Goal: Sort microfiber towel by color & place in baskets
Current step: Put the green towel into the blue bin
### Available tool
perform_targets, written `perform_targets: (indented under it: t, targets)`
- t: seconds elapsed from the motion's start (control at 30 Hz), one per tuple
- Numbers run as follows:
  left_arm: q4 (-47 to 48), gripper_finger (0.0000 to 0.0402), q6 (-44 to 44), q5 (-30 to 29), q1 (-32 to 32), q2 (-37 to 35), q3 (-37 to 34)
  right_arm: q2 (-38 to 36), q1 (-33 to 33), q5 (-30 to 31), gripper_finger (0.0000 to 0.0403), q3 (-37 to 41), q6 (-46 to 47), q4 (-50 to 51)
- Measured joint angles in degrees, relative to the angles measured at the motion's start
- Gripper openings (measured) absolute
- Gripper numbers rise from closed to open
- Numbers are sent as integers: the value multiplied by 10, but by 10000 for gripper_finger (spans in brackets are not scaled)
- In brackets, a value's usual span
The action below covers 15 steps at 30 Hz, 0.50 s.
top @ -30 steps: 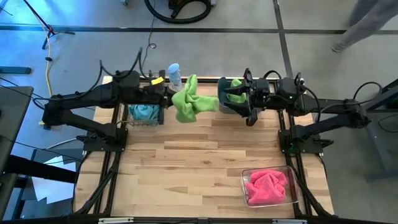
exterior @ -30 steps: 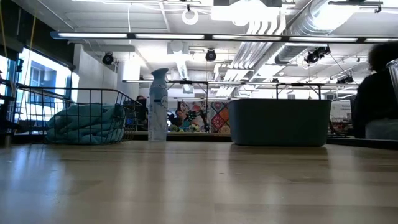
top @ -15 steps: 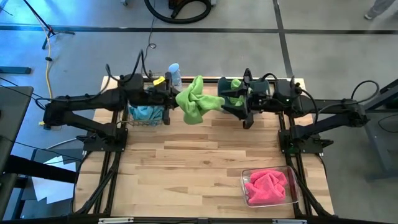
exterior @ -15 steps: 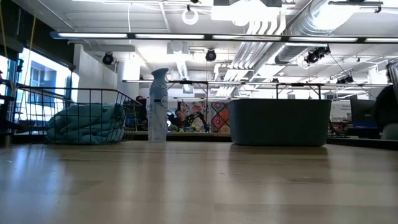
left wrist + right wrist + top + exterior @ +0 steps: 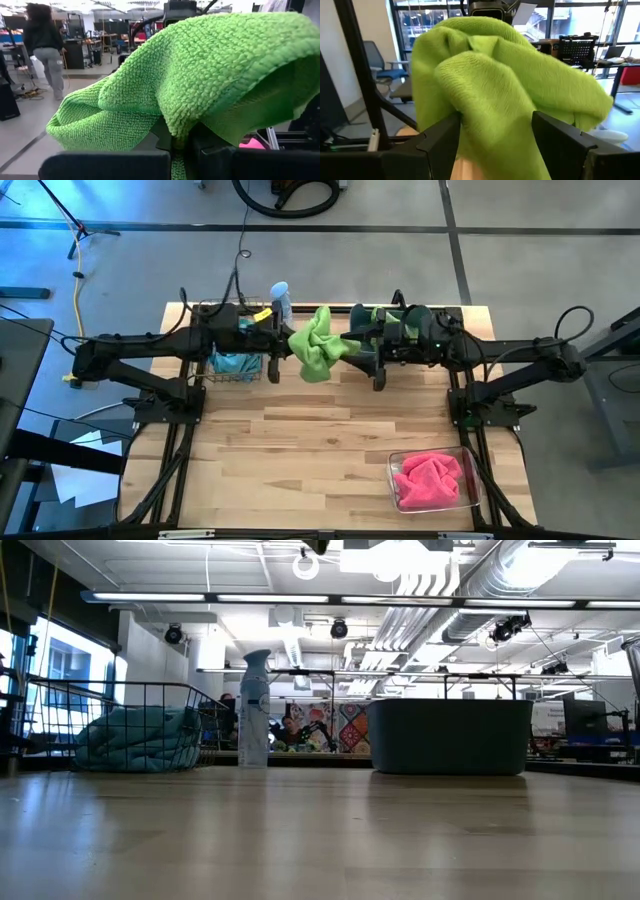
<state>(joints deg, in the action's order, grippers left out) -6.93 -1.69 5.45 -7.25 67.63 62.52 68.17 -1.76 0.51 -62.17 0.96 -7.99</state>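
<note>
Near the bench's far edge, the left claw [image 5: 283,343] grips the green towel [image 5: 318,344]; the right claw [image 5: 366,352], jaws wide, flanks its other end.

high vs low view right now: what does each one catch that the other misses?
High view only: both arms, the left gripper shut on the lime green towel held above the table, the right gripper open at the towel's other side, and the clear bin holding the pink towel.

Low view only: the room behind the table, with its ceiling lights and ducts; no arm or held towel appears.

Both: the wire basket with the light blue towel, the spray bottle, the slate-blue tub and the wooden table.
</note>
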Motion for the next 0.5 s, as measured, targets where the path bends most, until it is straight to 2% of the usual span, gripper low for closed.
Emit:
perform_targets:
  t: [0.23,0.5]
  targets:
    - [-11,0,0,0,11,38,0,20,0,9,243,0,-29,-31]
    - [-51,0,-9,0,11,49,0,21,0,-16,243,0,-24,-26]
